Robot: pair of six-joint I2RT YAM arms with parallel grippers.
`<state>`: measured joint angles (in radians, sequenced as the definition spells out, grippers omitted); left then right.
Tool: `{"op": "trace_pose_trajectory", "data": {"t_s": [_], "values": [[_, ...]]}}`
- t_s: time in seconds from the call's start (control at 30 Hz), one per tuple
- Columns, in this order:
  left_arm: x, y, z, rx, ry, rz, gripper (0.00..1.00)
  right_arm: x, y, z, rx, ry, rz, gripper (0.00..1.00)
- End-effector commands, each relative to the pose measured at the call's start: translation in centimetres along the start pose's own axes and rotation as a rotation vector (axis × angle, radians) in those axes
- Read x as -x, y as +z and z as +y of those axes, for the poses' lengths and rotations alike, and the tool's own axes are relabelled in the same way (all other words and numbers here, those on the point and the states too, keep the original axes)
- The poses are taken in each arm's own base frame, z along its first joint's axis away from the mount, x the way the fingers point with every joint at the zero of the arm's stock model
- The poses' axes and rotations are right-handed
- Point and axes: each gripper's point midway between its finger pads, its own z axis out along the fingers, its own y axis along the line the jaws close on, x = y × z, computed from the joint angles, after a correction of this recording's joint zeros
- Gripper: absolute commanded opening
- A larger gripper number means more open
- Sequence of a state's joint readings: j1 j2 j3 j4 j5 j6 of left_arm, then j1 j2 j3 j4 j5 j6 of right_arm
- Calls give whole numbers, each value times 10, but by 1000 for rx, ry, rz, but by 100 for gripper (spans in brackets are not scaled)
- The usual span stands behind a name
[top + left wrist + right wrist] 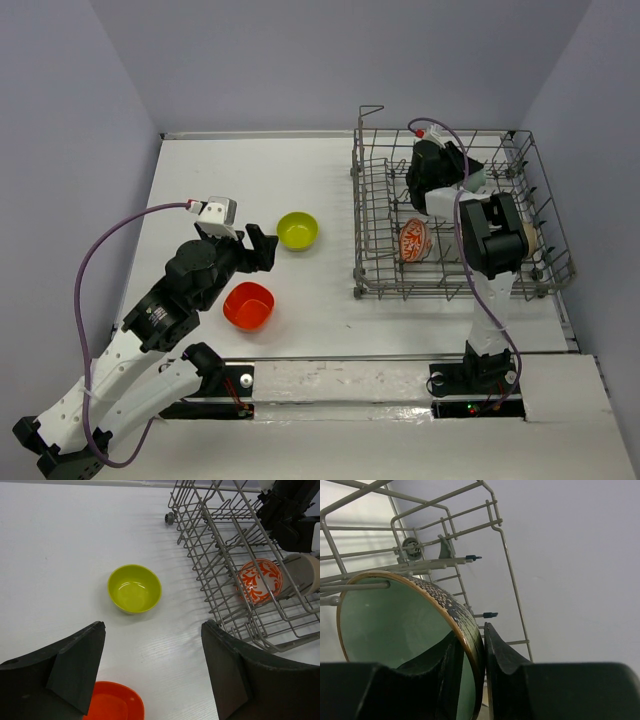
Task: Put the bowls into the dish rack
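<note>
My right fingers [502, 660] pinch the rim of the teal bowl [390, 620], tilted against the dish rack [357, 210] wires. If I let go before it seats between tines, I expect it to roll or knock the red-patterned bowl [414, 241]. My left fingers [75, 660] hang spread over the bench [300, 170]. I count five bowls: teal, patterned and cream bowl [306, 572] in the one rack, lime bowl [297, 230] and orange-red bowl [248, 305] outside.
</note>
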<state>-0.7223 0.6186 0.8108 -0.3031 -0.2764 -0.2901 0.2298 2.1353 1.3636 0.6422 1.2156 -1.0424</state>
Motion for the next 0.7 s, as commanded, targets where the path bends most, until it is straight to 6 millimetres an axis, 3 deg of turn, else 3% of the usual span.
{"op": "trace_pose_trajectory", "data": {"t_s": [0.0, 0.13, 0.33, 0.67], "values": [[5, 3, -1, -8, 8, -26, 86, 6, 5, 14, 31, 29, -23, 29], [5, 3, -2, -10, 10, -26, 86, 10, 5, 7, 22, 52, -18, 34], [4, 2, -1, -9, 10, -25, 87, 17, 4, -8, 18, 98, -13, 56], [5, 2, 0, -5, 9, -26, 86, 25, 2, -26, 32, 177, -9, 67]]}}
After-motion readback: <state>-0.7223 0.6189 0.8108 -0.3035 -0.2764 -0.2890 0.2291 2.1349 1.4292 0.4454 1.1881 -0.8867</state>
